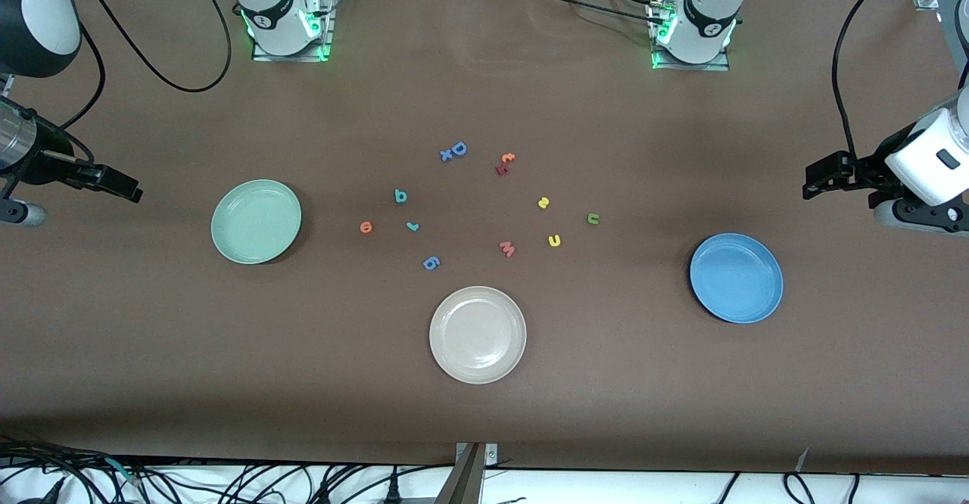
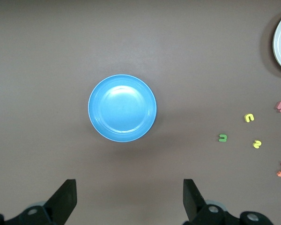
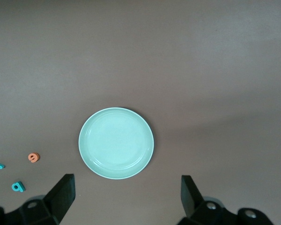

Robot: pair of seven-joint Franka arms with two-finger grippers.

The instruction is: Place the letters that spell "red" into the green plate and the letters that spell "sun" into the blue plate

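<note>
Both grippers — left gripper (image 2: 129, 199), right gripper (image 3: 126, 197) — hover high, jaws wide.

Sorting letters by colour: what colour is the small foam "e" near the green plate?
Orange; the small foam "e" shows best in the right wrist view.

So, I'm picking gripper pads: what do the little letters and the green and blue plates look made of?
The letters, such as the orange "e" and the yellow "s", look like matte foam: flat, no shine. The green plate and the blue plate look like hard plastic with a satin finish, showing soft highlights; glazed ceramic can't be ruled out.
</note>
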